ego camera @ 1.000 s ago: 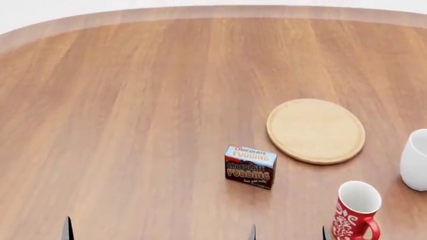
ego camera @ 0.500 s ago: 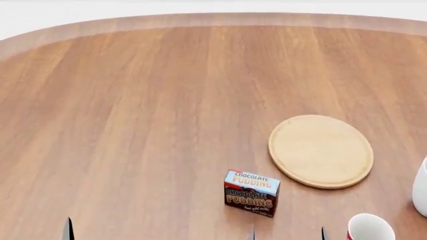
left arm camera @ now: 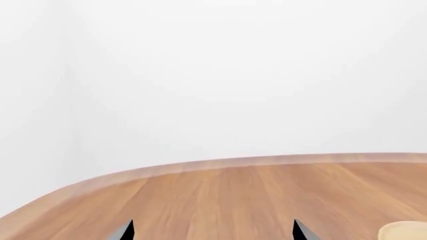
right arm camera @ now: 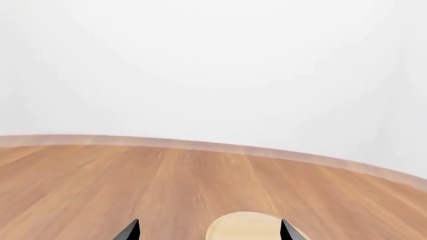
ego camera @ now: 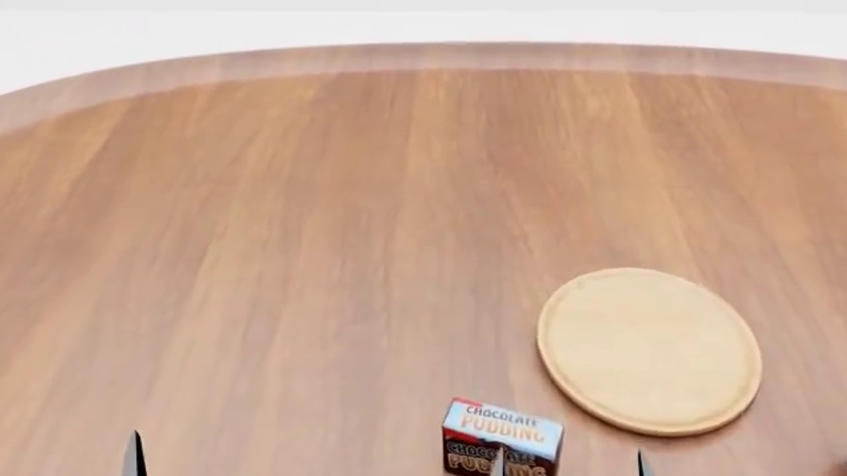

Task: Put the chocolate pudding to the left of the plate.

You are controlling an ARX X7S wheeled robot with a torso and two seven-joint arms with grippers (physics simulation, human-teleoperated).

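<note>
The chocolate pudding [ego camera: 501, 434], a small brown box with a light blue top, stands upright at the bottom edge of the head view, partly cut off. The plate [ego camera: 649, 350], a pale wooden disc, lies just right of the box and farther back; it also shows as the plate [right arm camera: 250, 226] in the right wrist view and as a sliver of the plate [left arm camera: 403, 231] in the left wrist view. My right gripper [right arm camera: 209, 232] is open, empty, short of the plate. My left gripper [left arm camera: 212, 232] is open over bare wood, and one of its fingertips [ego camera: 134, 456] shows far left of the box.
The round wooden table [ego camera: 331, 228] stretches away to its curved far edge [ego camera: 423, 55], with white wall behind. One of the right gripper's fingertips [ego camera: 501, 462] overlaps the box's front in the head view.
The head view has tilted upward: the box and plate have slid down the picture, and the red and white mugs have left it. The fingertips sit at the same spots.
</note>
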